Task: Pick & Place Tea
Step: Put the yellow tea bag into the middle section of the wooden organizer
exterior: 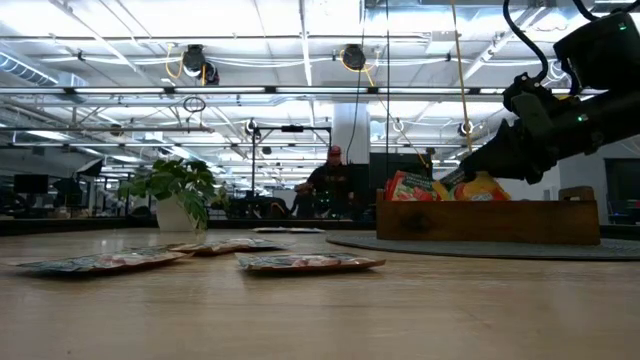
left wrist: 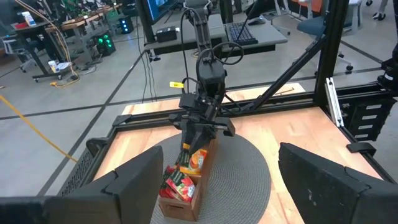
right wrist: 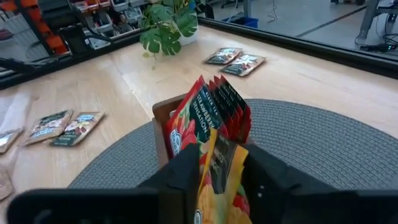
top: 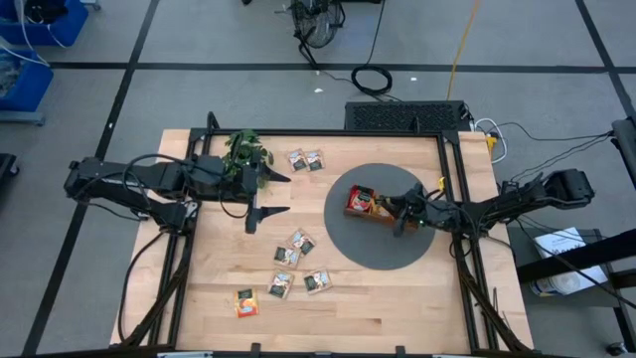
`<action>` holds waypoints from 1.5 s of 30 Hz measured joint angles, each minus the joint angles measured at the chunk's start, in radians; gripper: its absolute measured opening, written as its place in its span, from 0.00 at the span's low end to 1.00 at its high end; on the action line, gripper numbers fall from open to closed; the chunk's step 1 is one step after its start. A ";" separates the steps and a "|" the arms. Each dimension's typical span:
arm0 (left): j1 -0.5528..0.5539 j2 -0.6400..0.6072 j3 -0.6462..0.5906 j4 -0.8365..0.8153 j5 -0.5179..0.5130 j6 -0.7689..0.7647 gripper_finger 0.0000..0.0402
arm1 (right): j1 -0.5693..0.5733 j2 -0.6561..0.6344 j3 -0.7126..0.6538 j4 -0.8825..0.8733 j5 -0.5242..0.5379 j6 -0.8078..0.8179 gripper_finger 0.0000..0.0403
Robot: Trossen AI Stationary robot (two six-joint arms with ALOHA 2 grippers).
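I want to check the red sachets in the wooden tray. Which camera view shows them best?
The right wrist view: the red sachets stand upright in the tray, close, print readable. The left wrist view shows them from farther off, the low view only their tops, the high view a small red patch.

Red sachets (right wrist: 208, 112) stand upright, packed together at one end of the tray (top: 370, 208); orange-yellow ones (left wrist: 198, 160) stand beside them in the next compartment. Seven more sachets (top: 300, 242) lie flat, scattered on the bench (top: 328, 308).
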 joint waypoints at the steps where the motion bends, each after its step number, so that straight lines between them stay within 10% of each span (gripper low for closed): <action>1: 0.000 0.000 0.000 0.000 0.000 0.000 0.77 | 0.000 0.000 0.000 0.002 0.001 -0.001 0.27; 13: 0.000 0.000 0.000 0.000 0.000 0.001 0.77 | 0.002 -0.024 0.008 0.237 0.015 -0.288 0.38; 20: 0.000 0.000 -0.001 -0.001 0.000 0.005 0.77 | 0.010 -0.021 0.234 -0.320 -0.105 -0.282 0.04; 31: 0.000 0.000 -0.001 0.000 0.000 0.005 0.77 | 0.031 -0.021 0.520 -1.067 -0.106 -0.109 0.00; 45: 0.000 0.000 -0.001 0.000 0.000 0.005 0.77 | -0.010 0.082 0.511 -1.124 -0.265 0.003 0.00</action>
